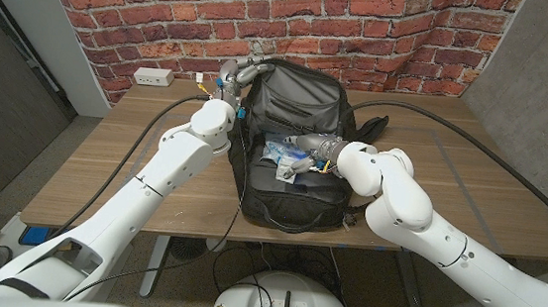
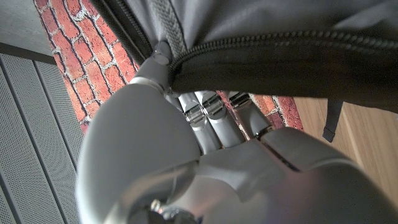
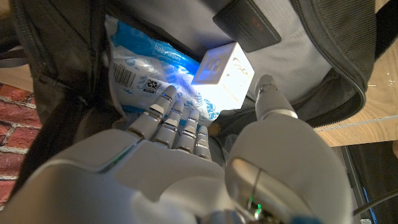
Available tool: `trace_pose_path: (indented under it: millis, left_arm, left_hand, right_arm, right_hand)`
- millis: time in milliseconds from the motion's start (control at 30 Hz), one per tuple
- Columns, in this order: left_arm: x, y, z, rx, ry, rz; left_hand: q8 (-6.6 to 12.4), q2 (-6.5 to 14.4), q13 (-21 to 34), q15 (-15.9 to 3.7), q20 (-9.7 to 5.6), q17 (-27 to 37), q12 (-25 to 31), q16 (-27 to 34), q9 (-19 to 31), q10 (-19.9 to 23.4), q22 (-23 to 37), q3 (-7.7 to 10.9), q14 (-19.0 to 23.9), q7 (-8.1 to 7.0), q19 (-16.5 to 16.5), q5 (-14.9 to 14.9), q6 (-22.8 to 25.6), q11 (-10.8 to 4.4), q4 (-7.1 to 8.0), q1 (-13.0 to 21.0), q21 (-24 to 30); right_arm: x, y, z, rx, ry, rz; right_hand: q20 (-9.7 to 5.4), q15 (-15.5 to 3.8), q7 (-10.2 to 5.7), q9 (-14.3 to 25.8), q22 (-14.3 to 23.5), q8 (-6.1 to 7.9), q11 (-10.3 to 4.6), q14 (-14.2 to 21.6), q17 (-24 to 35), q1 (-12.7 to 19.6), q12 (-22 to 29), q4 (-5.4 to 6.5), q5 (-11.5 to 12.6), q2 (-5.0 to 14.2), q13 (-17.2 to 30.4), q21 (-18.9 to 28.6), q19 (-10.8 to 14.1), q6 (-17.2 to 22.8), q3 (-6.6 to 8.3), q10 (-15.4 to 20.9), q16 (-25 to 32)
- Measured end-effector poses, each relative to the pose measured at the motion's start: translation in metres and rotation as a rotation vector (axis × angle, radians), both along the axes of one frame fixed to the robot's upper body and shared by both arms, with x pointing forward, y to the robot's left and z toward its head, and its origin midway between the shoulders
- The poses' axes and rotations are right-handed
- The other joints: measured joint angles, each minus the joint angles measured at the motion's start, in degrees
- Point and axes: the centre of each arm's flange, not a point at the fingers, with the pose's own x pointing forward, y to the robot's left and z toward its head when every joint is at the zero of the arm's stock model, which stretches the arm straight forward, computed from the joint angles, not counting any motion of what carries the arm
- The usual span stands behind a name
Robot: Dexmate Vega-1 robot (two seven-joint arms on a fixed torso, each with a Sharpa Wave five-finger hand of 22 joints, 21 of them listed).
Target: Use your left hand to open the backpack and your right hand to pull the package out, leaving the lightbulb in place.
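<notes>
Head view: the black backpack [image 1: 290, 135] lies on the wooden table [image 1: 103, 173] with its main compartment unzipped and gaping toward the camera. The left hand [image 1: 233, 78] is at the backpack's upper left corner, gripping the raised flap there and holding it up. In the left wrist view the left hand [image 2: 205, 118] has its fingers [image 2: 208, 115] curled under the zippered edge of the backpack [image 2: 280, 56], clamped on that fabric edge.

The right hand [image 1: 306, 148] reaches into the backpack's open mouth. In the right wrist view the right hand [image 3: 205, 134] sits inside the backpack [image 3: 336, 56], fingers [image 3: 168, 115] bent down onto the blue and white package [image 3: 140, 71], the thumb standing apart beside the white lightbulb box [image 3: 224, 74]. Whether the package is actually grasped I cannot tell. The package lies deep in the backpack's compartment, partly under the lightbulb box, which rests on its edge near the inner pocket.

To the left of the backpack, a white power strip [image 1: 151, 77] lies at the table's far edge below the brick wall [image 1: 385, 24].
</notes>
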Motion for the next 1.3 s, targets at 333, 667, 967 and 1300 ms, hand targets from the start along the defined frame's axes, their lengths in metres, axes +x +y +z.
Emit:
trace_pose_path:
  millis: [333, 667, 967, 1300]
  left_arm:
    - [-0.001, -0.001, -0.003, -0.006, 0.002, 0.000]
    - [-0.002, -0.002, -0.007, -0.013, 0.004, 0.002]
    - [-0.003, -0.001, -0.009, -0.020, 0.005, 0.008]
    - [-0.002, 0.001, -0.010, -0.028, 0.009, 0.009]
  left_hand:
    - [-0.01, 0.0, 0.0, 0.00, 0.00, 0.0, 0.2, 0.0, 0.0, 0.1, 0.0, 0.00, 0.0, 0.12, 0.0, -0.1, 0.1, 0.13, 0.00, 0.0, 0.0]
    - [-0.02, 0.0, 0.0, 0.00, 0.00, 0.0, 0.2, 0.0, 0.0, 0.1, 0.0, 0.00, 0.0, 0.12, 0.0, 0.1, 0.1, 0.13, 0.00, 0.0, -0.2]
    - [-0.03, 0.0, 0.0, 0.01, 0.00, 0.0, 0.2, -0.1, 0.0, 0.1, 0.0, 0.00, 0.0, 0.12, 0.0, 0.1, 0.1, 0.12, 0.00, 0.0, -0.2]
    - [-0.04, 0.0, 0.0, 0.01, 0.00, 0.0, 0.0, 0.0, 0.0, 0.1, 0.0, 0.00, 0.0, 0.11, 0.0, 0.1, 0.1, 0.11, 0.00, 0.0, -0.2]
  right_arm:
    - [0.004, 0.003, 0.003, -0.038, 0.027, -0.030]
    - [0.007, 0.005, 0.002, -0.059, 0.023, -0.044]
    - [0.010, 0.009, 0.003, -0.066, -0.011, -0.035]
    - [0.012, 0.013, 0.003, -0.076, -0.049, -0.026]
  right_hand:
    - [0.00, -0.32, 0.82, 0.0, 0.0, 0.65, -0.02, 1.8, 0.0, 0.0, 0.9, 0.05, 0.0, 0.00, 0.3, 0.5, 1.1, 0.8, -0.40, 1.3, 0.7]
    - [-0.25, -0.33, 1.81, 0.1, 0.2, 2.19, -0.13, 6.3, 0.7, 0.0, 2.3, 0.14, -0.3, 0.01, 0.8, 1.2, 4.3, 5.6, -1.26, 6.1, 3.2]
    - [-0.41, -0.33, 2.35, 0.3, 0.3, 4.25, -1.01, 10.2, 2.2, 1.0, 4.0, -0.38, -0.3, 1.01, 2.0, 1.6, 7.2, 11.5, -1.79, 10.5, 5.7]
    - [-0.71, -0.65, 1.15, 0.6, 0.6, 6.43, -2.24, 14.4, 4.2, 2.4, 5.8, -0.53, -0.5, 0.73, 3.3, 2.3, 10.0, 17.8, -2.84, 15.8, 9.1]
